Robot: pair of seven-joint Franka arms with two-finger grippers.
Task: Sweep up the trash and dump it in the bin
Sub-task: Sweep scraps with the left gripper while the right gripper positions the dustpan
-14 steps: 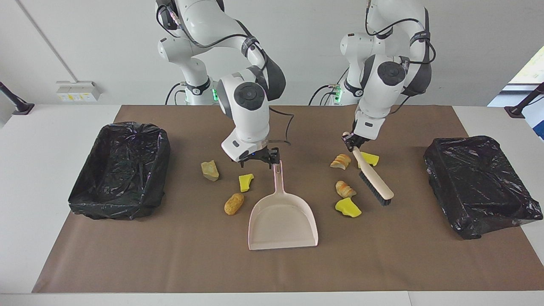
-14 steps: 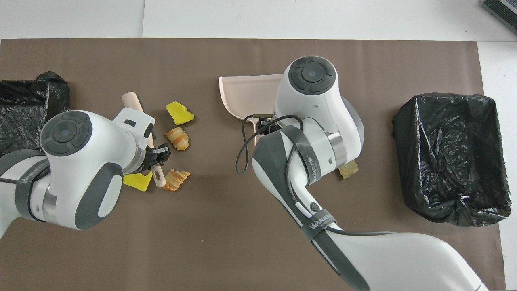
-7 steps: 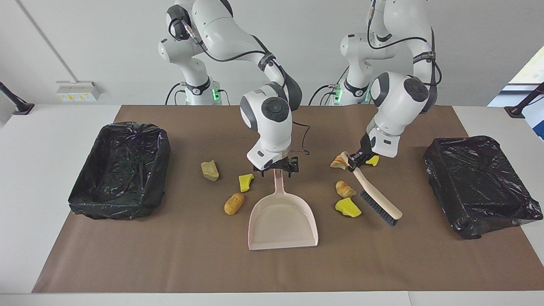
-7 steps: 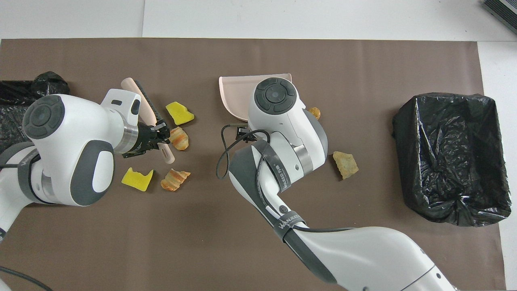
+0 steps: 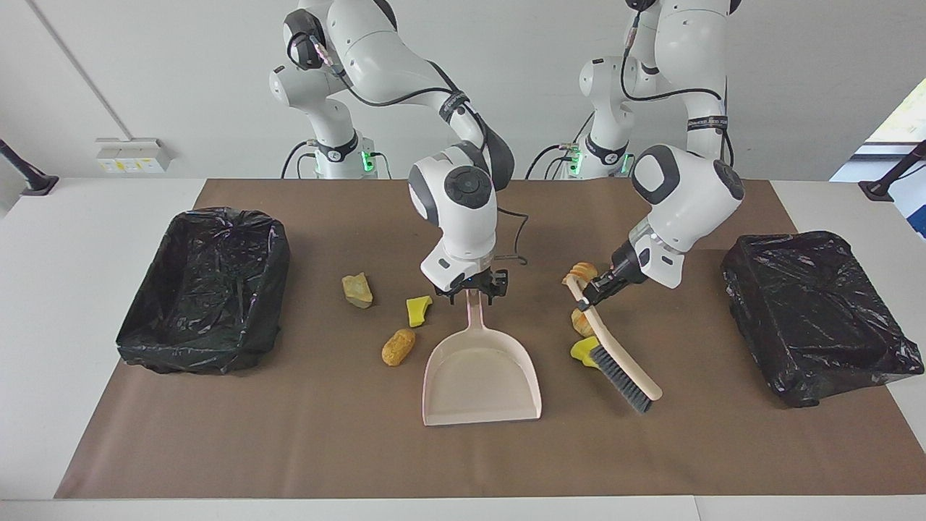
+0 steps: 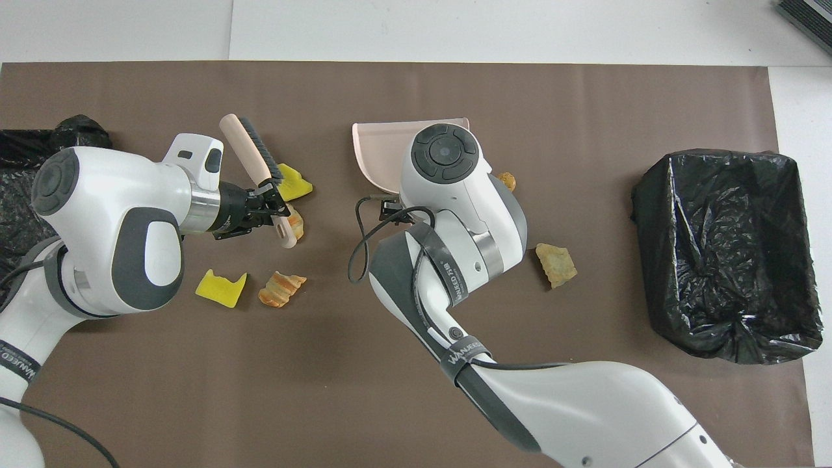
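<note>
The beige-handled brush point(image 5: 604, 336) point(image 6: 250, 153) slants down from my left gripper point(image 5: 589, 293) point(image 6: 273, 208), which is shut on its handle end. Its bristle head hangs low beside a yellow sponge chunk point(image 5: 583, 351) and partly covers a bread piece point(image 5: 581, 322). Another bread piece point(image 5: 582, 273) lies by the gripper. My right gripper point(image 5: 472, 288) is down at the handle tip of the pale pink dustpan point(image 5: 481, 376) point(image 6: 380, 146), which lies flat. More trash lies toward the right arm's end: a tan chunk point(image 5: 357, 290), a yellow sponge bit point(image 5: 417, 310), a brown bread piece point(image 5: 398, 347).
Two bins lined with black bags stand on the brown mat, one point(image 5: 195, 347) point(image 6: 650, 273) at the right arm's end, the other point(image 5: 817, 362) point(image 6: 26, 169) at the left arm's end. A yellow chunk point(image 6: 221, 288) and a bread piece point(image 6: 281, 289) lie nearest the robots.
My left gripper has swung the brush away from the robots and toward the dustpan. My right gripper has shifted onto the dustpan's handle tip and settled there.
</note>
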